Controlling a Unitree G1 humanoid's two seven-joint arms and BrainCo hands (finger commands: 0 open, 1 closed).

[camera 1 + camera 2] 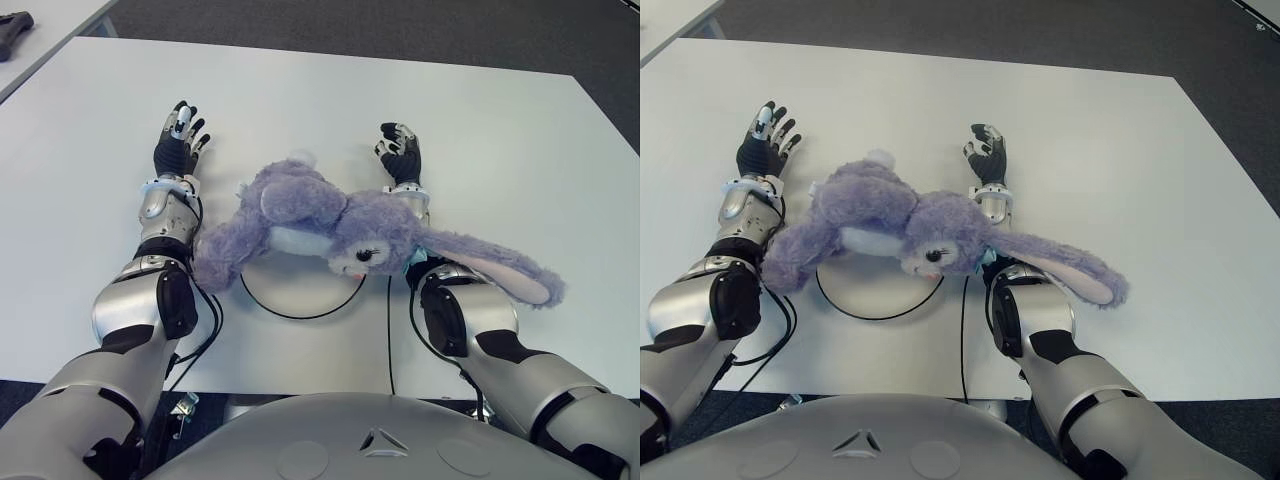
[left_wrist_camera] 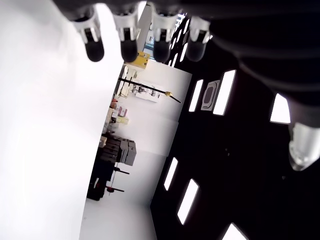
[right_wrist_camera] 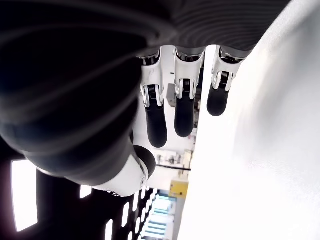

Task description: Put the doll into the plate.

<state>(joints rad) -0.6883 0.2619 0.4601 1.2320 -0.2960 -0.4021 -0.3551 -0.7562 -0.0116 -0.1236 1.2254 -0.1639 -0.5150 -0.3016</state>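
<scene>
A purple plush bunny doll (image 1: 325, 222) lies on its side over the far rim of a white plate with a black edge (image 1: 300, 316). Its long ear (image 1: 495, 270) drapes across my right forearm. My left hand (image 1: 181, 140) shows left of the doll with its fingers stretched out and nothing in them. Just beyond the doll's head is my right hand (image 1: 400, 150), fingers relaxed and holding nothing. The left wrist view shows straight fingertips (image 2: 127, 42) over the white table, and the right wrist view shows straight fingers (image 3: 184, 112) with no object between them.
The white table (image 1: 480, 130) runs wide beyond both hands. A black tool (image 1: 14, 32) lies on a second table at the far left. Black cables (image 1: 388, 330) run from my wrists toward the near table edge. Dark floor lies beyond the table's far and right edges.
</scene>
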